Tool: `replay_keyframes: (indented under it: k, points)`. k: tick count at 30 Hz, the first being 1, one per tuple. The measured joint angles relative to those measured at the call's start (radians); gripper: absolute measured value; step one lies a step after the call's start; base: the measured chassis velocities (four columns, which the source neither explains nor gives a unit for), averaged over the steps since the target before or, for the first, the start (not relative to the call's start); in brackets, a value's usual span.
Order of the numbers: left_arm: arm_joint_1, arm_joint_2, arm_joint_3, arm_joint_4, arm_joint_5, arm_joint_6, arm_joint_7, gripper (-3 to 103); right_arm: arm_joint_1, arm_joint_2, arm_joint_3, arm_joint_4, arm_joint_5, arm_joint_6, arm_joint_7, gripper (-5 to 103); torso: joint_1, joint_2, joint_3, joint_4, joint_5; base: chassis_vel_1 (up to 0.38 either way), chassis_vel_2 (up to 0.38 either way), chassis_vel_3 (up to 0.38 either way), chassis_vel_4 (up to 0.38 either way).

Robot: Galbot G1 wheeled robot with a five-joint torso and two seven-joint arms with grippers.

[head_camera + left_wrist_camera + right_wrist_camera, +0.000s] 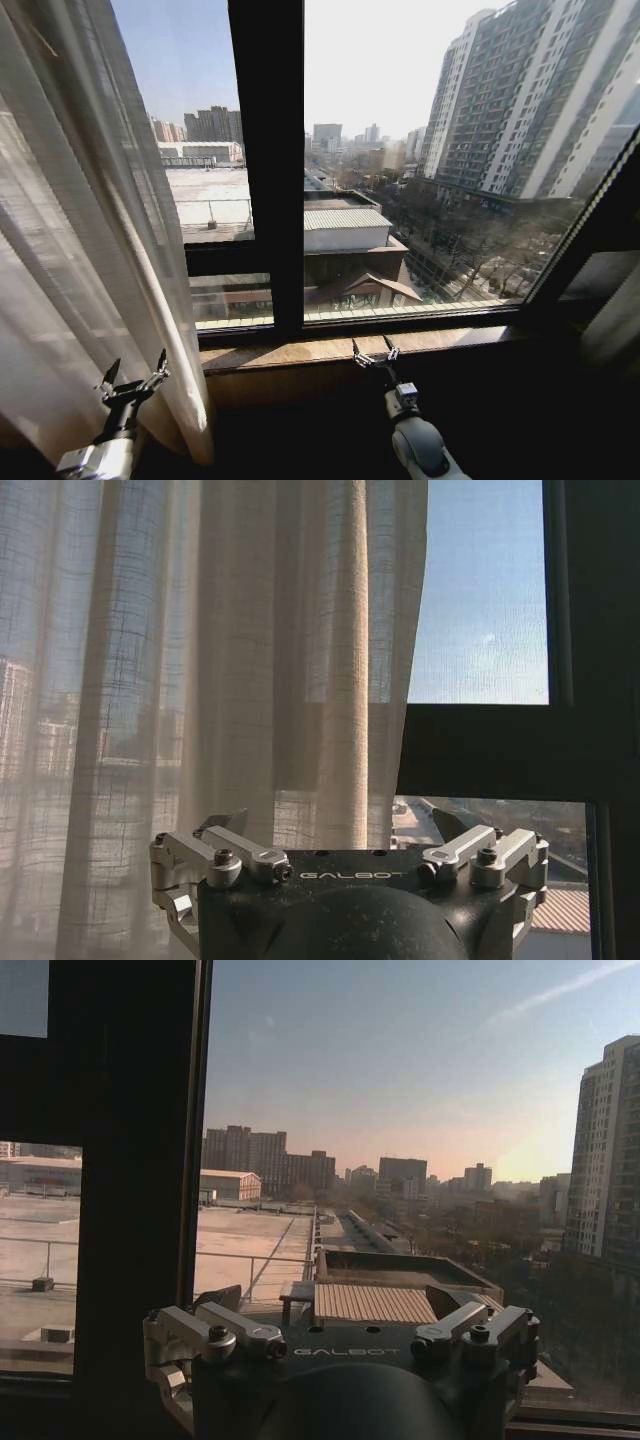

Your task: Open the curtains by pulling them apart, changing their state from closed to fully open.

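The curtains (90,250) (sheer, light, floppy) are best pinched at the right edge fold; left gripper (133,383) is spread wide, right gripper (374,354) is parked open.

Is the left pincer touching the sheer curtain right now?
Cannot tell. In the head view the open left pincer overlaps the curtain; the left wrist view shows fabric just ahead, but no plain contact or gap.
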Motion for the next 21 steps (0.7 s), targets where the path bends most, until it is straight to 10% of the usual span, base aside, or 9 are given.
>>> replay_keyframes:
  k: [21]
  points:
    - [0.000, 0.000, 0.000, 0.000, 0.000, 0.000, 0.000, 100, 0.000, 0.000, 0.000, 0.000, 0.000, 0.000, 0.000, 100, 0.000, 0.000, 0.000, 0.0000, 0.0000, 0.035, 0.037, -0.031, -0.029]
